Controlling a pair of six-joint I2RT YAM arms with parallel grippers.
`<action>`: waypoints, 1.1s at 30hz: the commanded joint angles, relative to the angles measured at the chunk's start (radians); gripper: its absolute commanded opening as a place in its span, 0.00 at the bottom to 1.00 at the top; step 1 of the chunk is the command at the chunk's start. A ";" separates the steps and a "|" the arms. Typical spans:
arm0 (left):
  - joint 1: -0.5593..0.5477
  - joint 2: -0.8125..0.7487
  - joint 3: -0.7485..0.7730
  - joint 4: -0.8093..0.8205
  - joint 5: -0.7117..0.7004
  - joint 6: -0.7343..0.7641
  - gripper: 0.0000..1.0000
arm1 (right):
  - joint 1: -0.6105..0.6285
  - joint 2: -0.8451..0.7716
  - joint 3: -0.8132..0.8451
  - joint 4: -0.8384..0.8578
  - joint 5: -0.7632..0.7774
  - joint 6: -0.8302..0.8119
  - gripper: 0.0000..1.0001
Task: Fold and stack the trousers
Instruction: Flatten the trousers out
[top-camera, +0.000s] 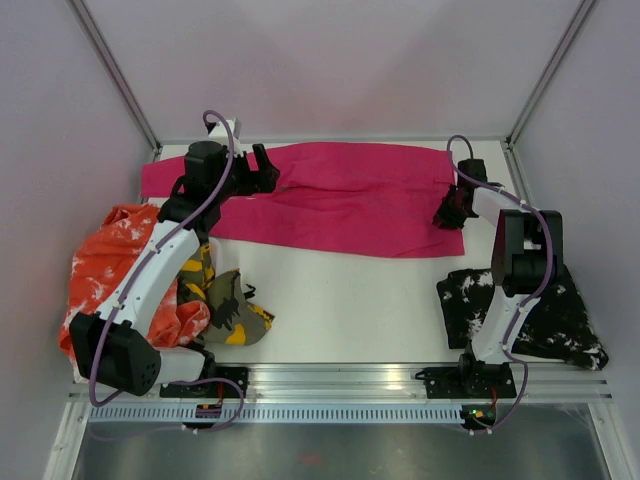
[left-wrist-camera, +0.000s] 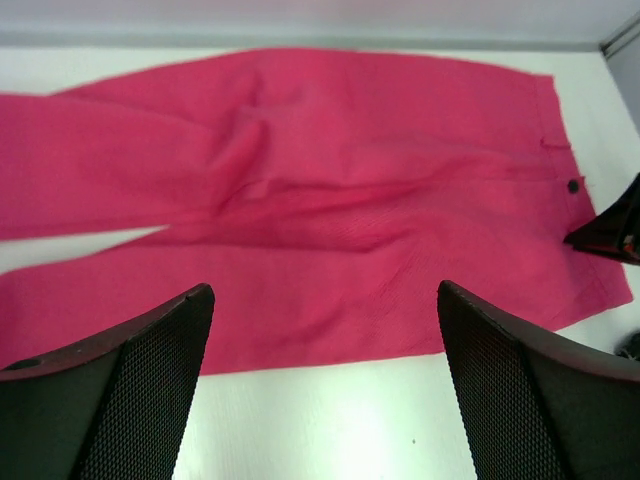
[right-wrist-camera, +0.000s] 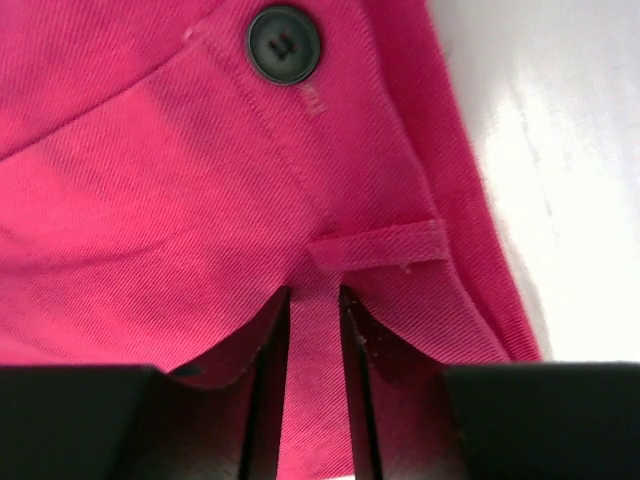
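The big plain magenta-pink cloth trousers lie flat and spread out across the far side of the white table, with the legs to the left and the waist to the right. Only the top view shows the other pairs: orange-white mottled trousers and olive-yellow camouflage trousers bunched up by the left arm, and black trousers with white splatters by the right arm. Only the right wrist view shows, up close, the round dark button and a belt loop at the waist. There the right gripper has its fingers nearly together, pinching a thin fold of the pink waist edge. The left gripper hangs over the pink legs with its fingers wide apart, holding nothing
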 joint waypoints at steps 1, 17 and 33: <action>0.006 -0.008 -0.021 -0.018 0.006 -0.059 0.96 | -0.027 0.031 -0.001 -0.013 0.079 -0.004 0.29; 0.007 0.037 -0.009 -0.203 -0.329 -0.080 1.00 | -0.248 0.088 0.023 -0.051 0.366 -0.013 0.10; 0.131 0.418 0.204 -0.420 -0.305 -0.432 1.00 | -0.162 -0.121 0.146 -0.014 0.121 -0.134 0.50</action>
